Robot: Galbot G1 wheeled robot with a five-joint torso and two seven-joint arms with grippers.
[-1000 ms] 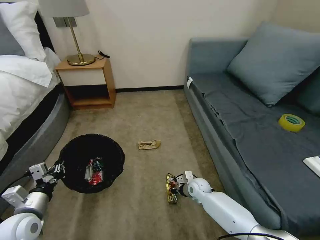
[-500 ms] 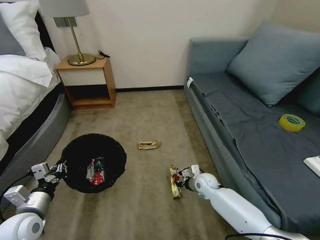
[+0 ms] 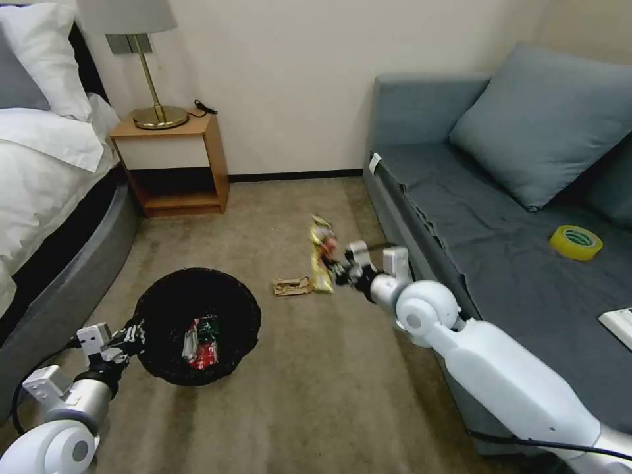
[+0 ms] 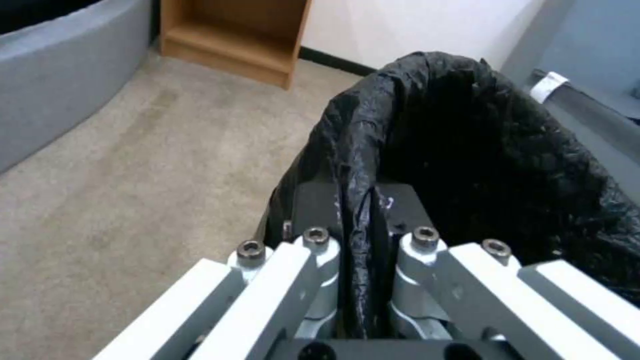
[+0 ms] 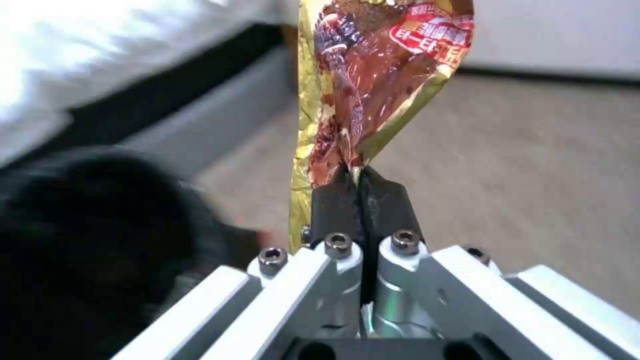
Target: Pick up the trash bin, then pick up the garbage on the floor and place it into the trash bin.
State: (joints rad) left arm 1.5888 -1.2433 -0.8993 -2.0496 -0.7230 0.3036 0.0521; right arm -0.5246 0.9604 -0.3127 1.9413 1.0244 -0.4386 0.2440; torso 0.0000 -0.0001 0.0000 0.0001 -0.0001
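Note:
The trash bin (image 3: pixel 197 322), lined with a black bag, sits low at the left with red-white and green litter inside. My left gripper (image 3: pixel 135 332) is shut on the bin's rim (image 4: pixel 357 210), pinching the black bag between its fingers. My right gripper (image 3: pixel 337 268) is raised over the carpet, right of the bin, shut on a gold-brown snack wrapper (image 3: pixel 321 253) that hangs upright from it. In the right wrist view the snack wrapper (image 5: pixel 373 75) stands clamped between the shut fingers. A crumpled tan paper (image 3: pixel 293 286) lies on the carpet just left of the wrapper's lower end.
A grey sofa (image 3: pixel 461 217) runs along the right, carrying a yellow tape roll (image 3: pixel 575 241) and a white box (image 3: pixel 619 324). A wooden nightstand (image 3: pixel 174 161) with a brass lamp (image 3: pixel 155 99) stands at the back left, beside the bed (image 3: pixel 46 184).
My right gripper has lifted the snack wrapper off the carpet and carried it up and away from me. The bin and left gripper have shifted slightly right.

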